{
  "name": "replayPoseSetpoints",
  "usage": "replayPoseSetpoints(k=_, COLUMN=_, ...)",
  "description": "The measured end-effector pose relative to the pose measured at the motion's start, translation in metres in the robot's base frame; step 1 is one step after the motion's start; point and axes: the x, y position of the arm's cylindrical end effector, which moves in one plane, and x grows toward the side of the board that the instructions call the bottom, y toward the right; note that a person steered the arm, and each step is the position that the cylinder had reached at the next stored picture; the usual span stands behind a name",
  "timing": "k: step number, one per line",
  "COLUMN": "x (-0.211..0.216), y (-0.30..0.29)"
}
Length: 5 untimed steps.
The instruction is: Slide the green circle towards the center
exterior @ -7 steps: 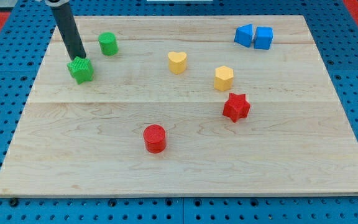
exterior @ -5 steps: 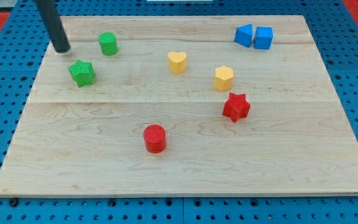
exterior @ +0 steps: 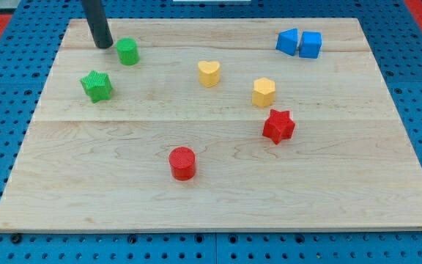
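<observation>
The green circle sits near the top left of the wooden board. My tip is just to the view's left of it and slightly above, a small gap apart. The dark rod rises from the tip out of the view's top. A green star lies below the tip, toward the left edge.
A yellow heart and a yellow hexagon lie near the middle top. A red star is right of centre and a red circle below centre. Two blue blocks sit at the top right.
My tip left the green star, swung out to the left, then moved up and right to just beside the green circle. Only the green star has moved, very slightly.
</observation>
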Motion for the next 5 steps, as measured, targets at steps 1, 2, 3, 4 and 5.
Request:
replayPoseSetpoints(k=1, x=0.000, y=0.053)
replayPoseSetpoints(k=2, x=0.042, y=0.094)
replayPoseSetpoints(k=3, x=0.067, y=0.116)
replayPoseSetpoints(k=4, x=0.012, y=0.108)
replayPoseSetpoints(k=5, x=-0.032, y=0.067)
